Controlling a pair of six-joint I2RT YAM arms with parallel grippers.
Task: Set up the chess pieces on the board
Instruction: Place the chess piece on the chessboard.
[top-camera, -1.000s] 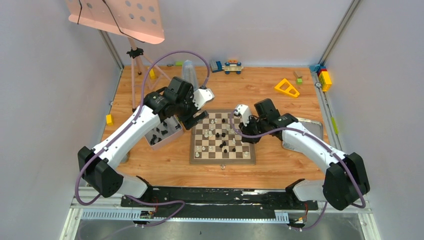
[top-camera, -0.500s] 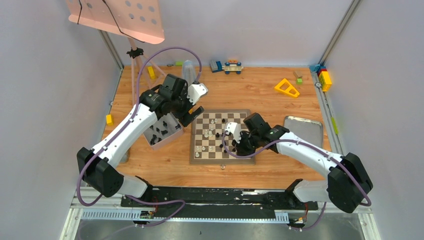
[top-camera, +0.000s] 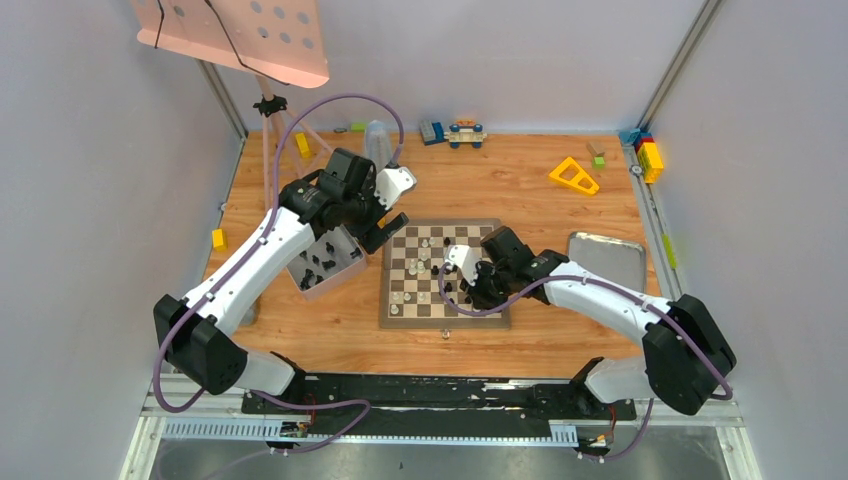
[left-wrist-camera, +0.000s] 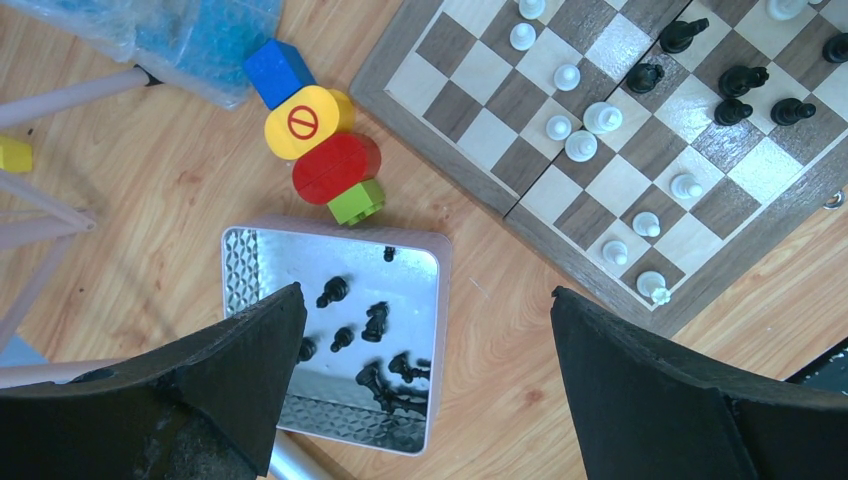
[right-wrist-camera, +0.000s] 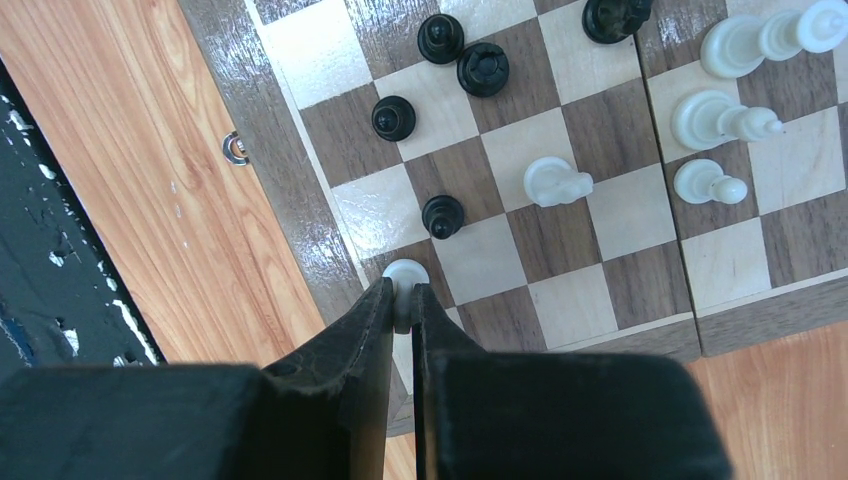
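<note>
The board (top-camera: 445, 320) lies at the table's middle, with white chess pieces (left-wrist-camera: 600, 118) and black chess pieces (left-wrist-camera: 742, 80) scattered over it. My right gripper (right-wrist-camera: 403, 292) is shut on a small white piece (right-wrist-camera: 405, 272), low over a dark square by the board's near border (right-wrist-camera: 300, 200). A black pawn (right-wrist-camera: 442, 215) stands just beyond it. My left gripper (left-wrist-camera: 428, 292) hangs wide open and empty, above the right rim of a small metal box (left-wrist-camera: 250, 262). Several black pieces (left-wrist-camera: 378, 322) lie in that box. From above, the left gripper (top-camera: 385, 232) is off the board's far left corner.
A stack of toy blocks (left-wrist-camera: 325, 150) lies between the small box and the board. A grey metal tray (top-camera: 605, 262) sits right of the board. A tripod stand (top-camera: 270, 140), a yellow wedge (top-camera: 573, 175) and more blocks (top-camera: 455, 131) occupy the back of the table.
My right arm has swung left and nearer across the board with the white piece. My left arm has barely moved, jaws still wide open.
</note>
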